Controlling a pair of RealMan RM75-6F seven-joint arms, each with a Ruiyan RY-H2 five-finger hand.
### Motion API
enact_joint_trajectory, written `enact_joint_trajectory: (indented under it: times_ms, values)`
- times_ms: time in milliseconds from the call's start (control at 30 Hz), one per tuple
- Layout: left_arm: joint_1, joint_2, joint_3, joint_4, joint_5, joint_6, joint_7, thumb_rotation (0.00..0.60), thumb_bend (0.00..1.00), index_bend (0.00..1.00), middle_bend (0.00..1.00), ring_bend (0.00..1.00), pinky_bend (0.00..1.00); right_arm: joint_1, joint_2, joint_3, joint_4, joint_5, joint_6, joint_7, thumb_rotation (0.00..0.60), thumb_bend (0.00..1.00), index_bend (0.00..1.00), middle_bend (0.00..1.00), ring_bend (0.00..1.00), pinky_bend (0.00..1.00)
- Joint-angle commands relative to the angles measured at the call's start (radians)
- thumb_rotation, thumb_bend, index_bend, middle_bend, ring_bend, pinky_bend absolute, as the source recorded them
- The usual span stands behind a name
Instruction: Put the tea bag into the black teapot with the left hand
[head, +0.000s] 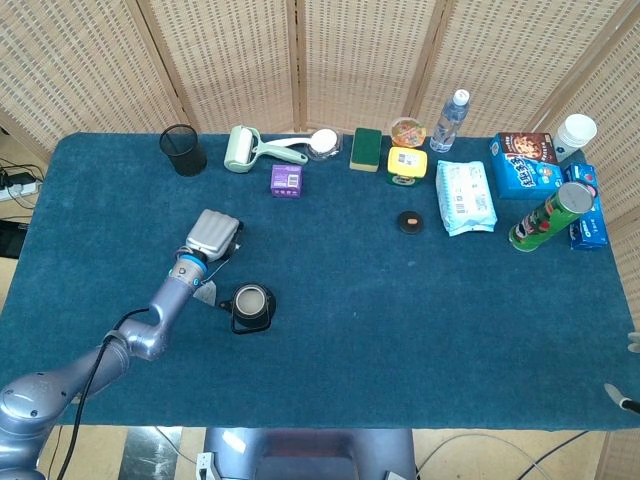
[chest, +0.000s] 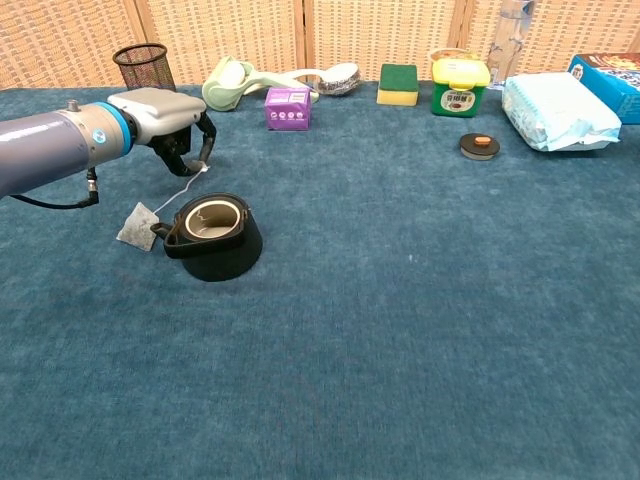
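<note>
The black teapot (chest: 211, 236) (head: 250, 306) stands lidless on the blue cloth, left of centre. The grey tea bag (chest: 135, 225) (head: 207, 293) lies flat on the cloth just left of the pot. Its thin string runs up and right to a small white tag (chest: 202, 168). My left hand (chest: 170, 125) (head: 213, 234) hovers behind the pot with its fingers curled in, pinching that tag. The string looks slightly slack. My right hand shows only at the right edge of the head view.
A black mesh cup (chest: 143, 66) stands behind the left hand. Along the back edge are a lint roller (chest: 232, 80), a purple box (chest: 288, 108), a green sponge (chest: 398, 83) and a green tub with a yellow lid (chest: 460, 85). A small black lid (chest: 479, 146) lies to the right.
</note>
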Motion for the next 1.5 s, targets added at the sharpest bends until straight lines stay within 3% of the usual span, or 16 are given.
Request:
enact_joint_trajectory:
  times_ms: [33,267,933,1200,1500]
  values:
    - [0.027,0.049,-0.014,-0.076,0.005,0.056,-0.015,0.600,0.50,0.69,0.99,0.91,0.83,0.002,0.000,0.000,-0.002,-0.005,0.001,0.001,0.600,0.10,0.26,0.36,0.27,0.34]
    - [0.072,0.156,-0.048,-0.269,-0.006,0.135,-0.054,0.600,0.50,0.69,0.99,0.91,0.83,0.006,-0.001,0.000,-0.008,-0.016,0.005,-0.003,0.600,0.10,0.26,0.36,0.27,0.34]
    - [0.203,0.440,-0.062,-0.854,0.089,0.346,-0.132,0.600,0.50,0.69,0.99,0.91,0.83,0.028,-0.009,-0.007,-0.030,-0.061,0.010,-0.025,0.600,0.10,0.26,0.36,0.27,0.34]
    - [0.214,0.495,-0.060,-0.956,0.112,0.353,-0.167,0.600,0.50,0.69,0.99,0.91,0.83,0.029,-0.009,-0.008,-0.035,-0.061,0.012,-0.028,0.600,0.10,0.26,0.36,0.27,0.34]
    - [0.212,0.513,-0.052,-0.986,0.119,0.348,-0.175,0.600,0.50,0.69,0.99,0.91,0.83,0.024,-0.007,-0.008,-0.032,-0.053,0.016,-0.022,0.600,0.10,0.26,0.36,0.27,0.34]
